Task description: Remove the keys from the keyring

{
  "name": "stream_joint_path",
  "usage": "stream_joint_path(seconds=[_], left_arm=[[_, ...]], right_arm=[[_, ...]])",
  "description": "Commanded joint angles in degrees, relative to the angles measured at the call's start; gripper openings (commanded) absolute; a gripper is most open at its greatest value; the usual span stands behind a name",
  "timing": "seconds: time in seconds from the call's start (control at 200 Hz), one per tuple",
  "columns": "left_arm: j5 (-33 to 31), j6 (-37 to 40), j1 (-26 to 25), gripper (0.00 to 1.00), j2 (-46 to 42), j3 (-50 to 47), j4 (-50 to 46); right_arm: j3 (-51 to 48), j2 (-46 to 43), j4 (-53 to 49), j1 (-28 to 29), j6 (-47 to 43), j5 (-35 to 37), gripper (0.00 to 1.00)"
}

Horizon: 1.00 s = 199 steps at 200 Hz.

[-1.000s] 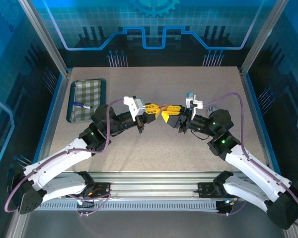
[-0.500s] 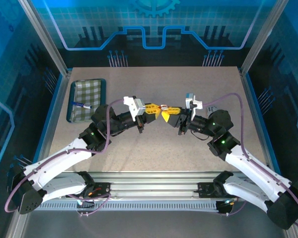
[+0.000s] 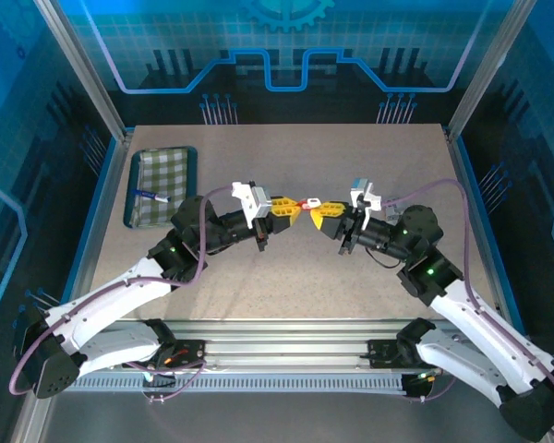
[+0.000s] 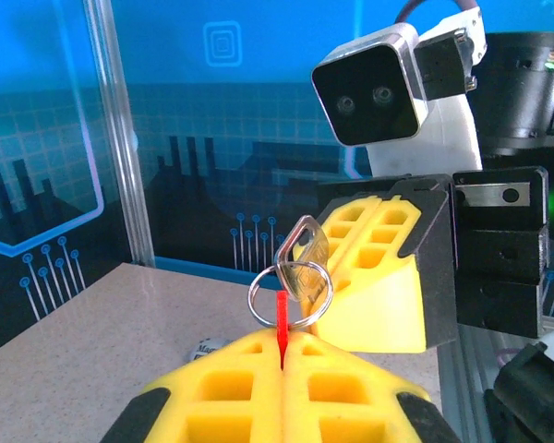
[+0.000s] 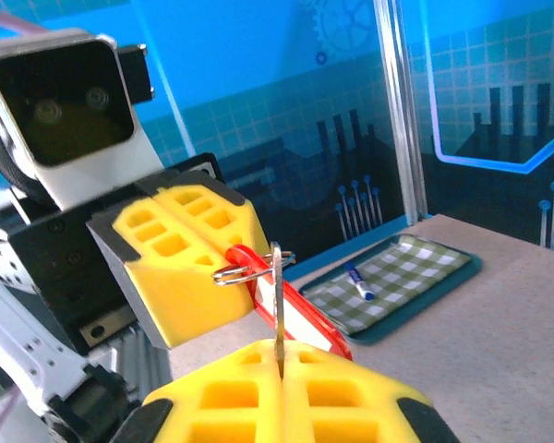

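Fig.: both grippers meet over mid table (image 3: pixel 258 277), w/ key + keyring raised between them.
L gripper (image 4: pixel 282 343): jaws fully closed on the red tag of the keyring (image 5: pixel 300 314); tag is edge-on in the L wrist view.
R gripper (image 5: pixel 279 349): jaws fully closed on the key (image 4: pixel 305 269), pinched at its lower end.
Wire ring (image 4: pixel 254 297): passes through the key's upper end and links key to tag.
Key vs. R gripper: stands straight up out of the fingertip seam; ring just beyond the tips, touching the key.
Keyring vs. L gripper: tag in the pinch, ring end free and pointing toward R.
Step (judged): handing the key + keyring over from L to R.
Doing it well: L lets go once R has the key firmly. R keeps hold of the key while L opens. A straight pull prob. drags the tag out of L's pinch.
Tray (image 3: pixel 171 175): far L, w/ pen (image 3: pixel 148 194), well apart.
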Motion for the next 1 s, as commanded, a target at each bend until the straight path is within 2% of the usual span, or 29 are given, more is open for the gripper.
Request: stream_joint_path(seconds=[0.0, 0.07, 0.255, 0.285, 0.395, 0.576, 0.766, 0.991], left_arm=[[3.6, -1.5, 0.4, 0.0, -0.6, -0.1, 2.3], [3.9, -2.0, 0.5, 0.0, -0.4, 0.2, 2.5], [3.6, -0.3, 0.4, 0.0, -0.2, 1.3, -2.2], [3.6, -0.4, 0.5, 0.08, -0.2, 1.0, -2.2], [4.3, -0.7, 0.4, 0.24, -0.2, 0.1, -1.3], [4.9, -0.1, 0.1, 0.38, -0.1, -1.1, 1.8], [2.6, 2.5, -1.2, 0.48, 0.5, -2.2, 6.1], [1.2, 5.3, -1.5, 0.54, 2.7, -2.1, 12.3]], right_arm=[[3.1, -1.7, -9.0, -1.3, -9.9, 5.6, 0.0], [3.3, -2.5, -10.4, -1.0, -11.8, 7.0, 0.0], [6.1, -2.3, -11.7, -0.9, -10.2, 3.7, 0.0], [6.6, -2.1, -11.8, -0.9, -9.4, 3.0, 0.0], [8.0, -1.0, -13.1, -0.8, -6.6, 0.4, 0.0], [11.0, -0.2, -15.7, -0.6, -4.6, -1.2, 0.0], [12.6, 0.5, -17.6, 0.3, -3.4, -1.9, 0.0], [12.1, 0.6, -15.6, 1.1, -0.9, -3.3, 0.0]])
